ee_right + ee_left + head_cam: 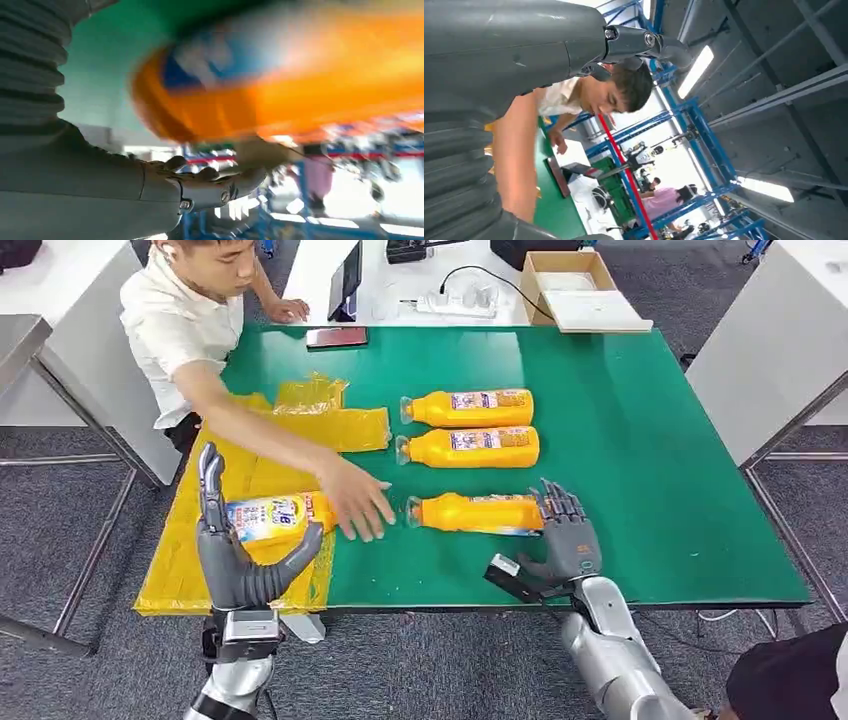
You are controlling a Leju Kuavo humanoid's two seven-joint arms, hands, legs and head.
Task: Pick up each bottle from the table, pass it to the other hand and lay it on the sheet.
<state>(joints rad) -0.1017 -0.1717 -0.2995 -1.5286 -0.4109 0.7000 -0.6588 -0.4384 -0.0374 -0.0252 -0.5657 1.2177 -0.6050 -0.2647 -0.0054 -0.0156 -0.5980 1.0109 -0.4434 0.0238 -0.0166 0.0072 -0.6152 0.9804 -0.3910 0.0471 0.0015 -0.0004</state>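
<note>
Four orange bottles, one yellow sheet, green table.
Three bottles on table; nearest, at 9 o'clock of open right hand. Fourth bottle on sheet, under person's hand; left hand released.

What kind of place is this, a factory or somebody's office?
Probably an industrial hall used as a robot test lab: blue steel racking under a high ceiling with strip lights, and a green-topped table with orange bottles laid out.

The bottles carry blue-and-white labels, but the print is too small to read. No other text is legible.
</note>
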